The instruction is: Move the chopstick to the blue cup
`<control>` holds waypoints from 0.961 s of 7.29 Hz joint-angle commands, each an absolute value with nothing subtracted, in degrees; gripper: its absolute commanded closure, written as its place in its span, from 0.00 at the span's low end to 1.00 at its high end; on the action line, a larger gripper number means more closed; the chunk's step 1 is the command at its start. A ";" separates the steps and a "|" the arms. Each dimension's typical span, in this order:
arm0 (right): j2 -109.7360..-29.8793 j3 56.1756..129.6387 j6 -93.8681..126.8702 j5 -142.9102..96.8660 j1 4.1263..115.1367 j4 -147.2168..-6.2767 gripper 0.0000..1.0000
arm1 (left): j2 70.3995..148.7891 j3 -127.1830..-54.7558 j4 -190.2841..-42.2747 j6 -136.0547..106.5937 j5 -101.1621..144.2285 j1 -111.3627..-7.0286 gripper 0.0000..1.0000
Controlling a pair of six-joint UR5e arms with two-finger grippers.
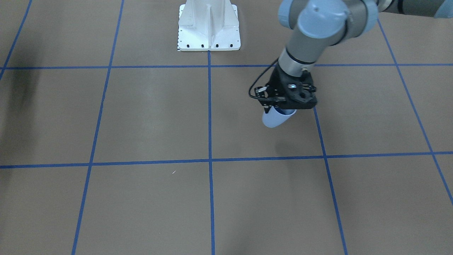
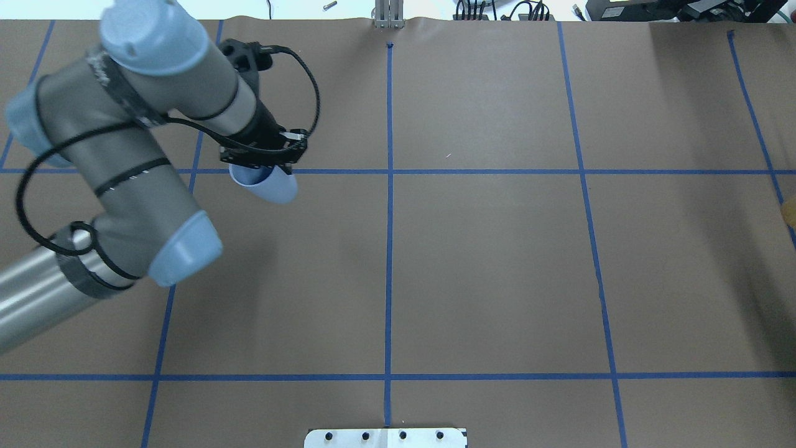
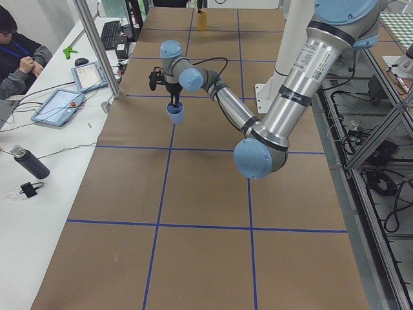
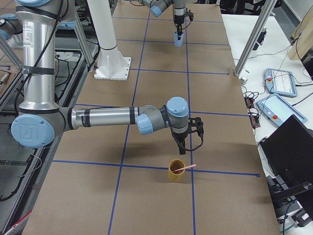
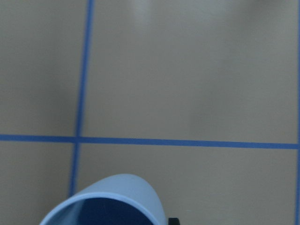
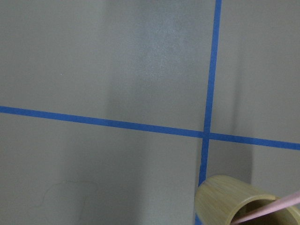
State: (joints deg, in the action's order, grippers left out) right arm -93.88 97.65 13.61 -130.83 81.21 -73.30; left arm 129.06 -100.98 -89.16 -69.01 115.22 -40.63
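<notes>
The big brown desk (image 2: pixel 485 280) has blue lines on it that make squares. The left arm (image 2: pixel 124 155) reaches out over the desk, to about ten o'clock from the desk's middle in the view from above. Its left tool (image 2: pixel 264 165) is clamped on the rim of the blue cup (image 2: pixel 270 185). The cup is up in the air and tipped, with its mouth up by the tool and its bottom leaning toward four o'clock. Its shadow lies apart from it on the desk. The right arm (image 4: pixel 107 117) is well apart from it, at the other end of the desk. The right tool (image 4: pixel 187 147) hangs just above a tan cup (image 4: pixel 177 171), at the cup's twelve o'clock in the side view. I cannot tell if this tool is apart or together. The pink chopstick (image 4: pixel 185 168) lies in the tan cup, and its end pokes out over the rim toward three o'clock. I think the step now is to get the blue cup to a good spot. To do it well, the left arm should turn the cup straight up and hold it firm but not squash it. Then the right tool can come down on the poking end of the chopstick and pinch it.
</notes>
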 commanded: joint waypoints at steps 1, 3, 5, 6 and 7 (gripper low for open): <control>-93.96 97.65 13.62 -130.87 81.21 -73.30 0.00 | 139.96 -90.67 -89.12 -76.00 103.24 -30.97 1.00; -93.87 97.73 13.71 -130.87 81.21 -73.30 0.00 | 145.96 -83.35 -88.42 -79.44 98.71 -27.08 1.00; -93.95 97.65 13.88 -130.87 81.21 -73.30 0.00 | 146.78 -82.62 -86.67 -79.45 98.61 -26.02 1.00; -93.87 97.65 14.58 -130.87 81.12 -73.30 0.00 | 146.52 -82.62 -86.66 -79.45 98.61 -25.75 1.00; -93.95 97.65 15.11 -130.96 81.12 -73.21 0.00 | 146.34 -82.62 -86.66 -79.45 98.70 -25.06 1.00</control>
State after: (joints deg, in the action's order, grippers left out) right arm -93.91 97.65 14.46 -130.89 81.16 -73.28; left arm 146.48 -82.71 -86.79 -79.42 98.69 -25.81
